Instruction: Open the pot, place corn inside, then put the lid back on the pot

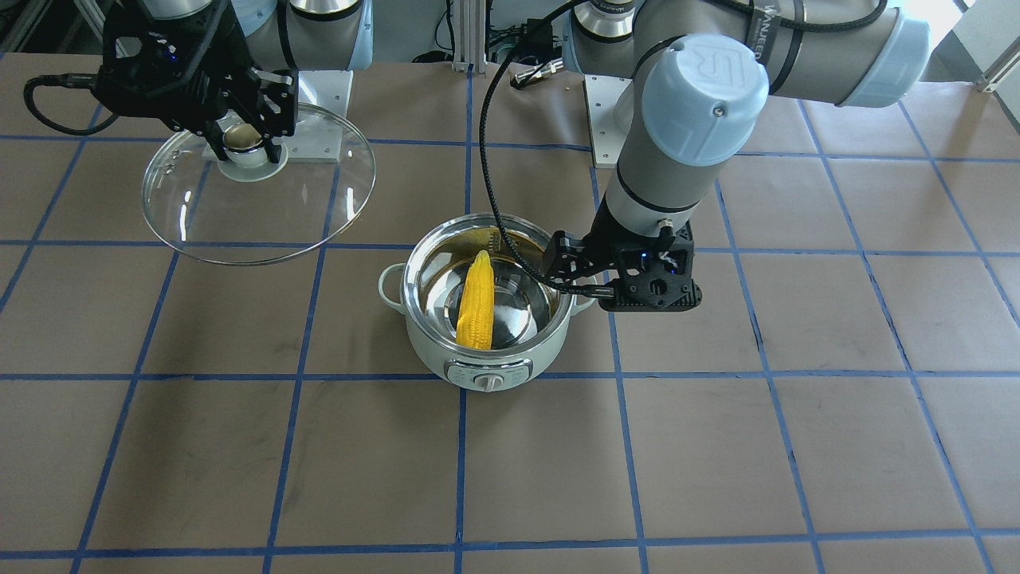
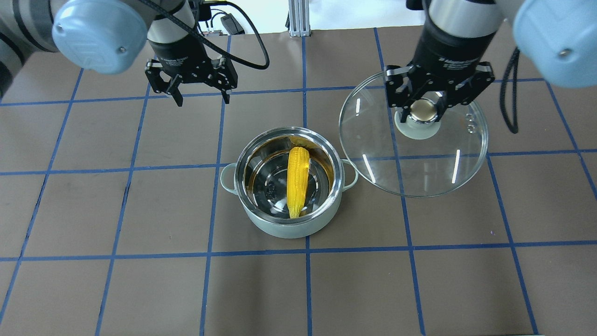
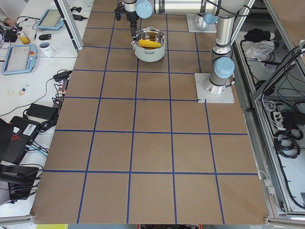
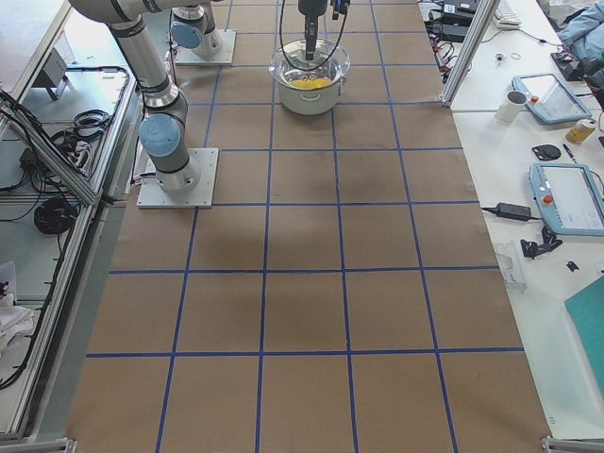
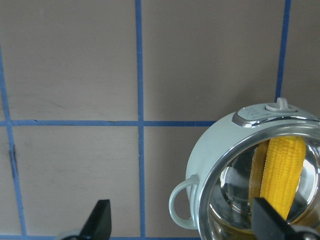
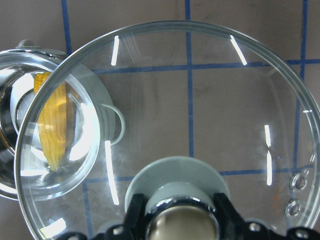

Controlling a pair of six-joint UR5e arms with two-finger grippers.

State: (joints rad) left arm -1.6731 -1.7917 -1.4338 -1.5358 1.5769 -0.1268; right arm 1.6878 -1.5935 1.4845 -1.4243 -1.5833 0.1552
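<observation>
The mint-green pot (image 2: 280, 229) stands open mid-table, also seen in the front view (image 1: 486, 360). The yellow corn (image 2: 297, 179) lies inside it, leaning on the steel wall (image 1: 478, 299). My right gripper (image 2: 423, 109) is shut on the knob of the glass lid (image 2: 419, 163) and holds it level in the air, to the right of the pot and apart from it (image 1: 255, 207). My left gripper (image 2: 203, 99) is open and empty, raised above the table behind and left of the pot. The left wrist view shows the pot (image 5: 215, 150) and corn (image 5: 282, 165) below it.
The brown table (image 2: 116, 289) carries a blue tape grid. The arm base plates (image 1: 606, 119) sit at the robot's side. Through the held lid (image 6: 200, 100) the right wrist view shows the corn (image 6: 55, 125). Operator desks with tablets (image 4: 552, 94) stand beyond the table's far edge.
</observation>
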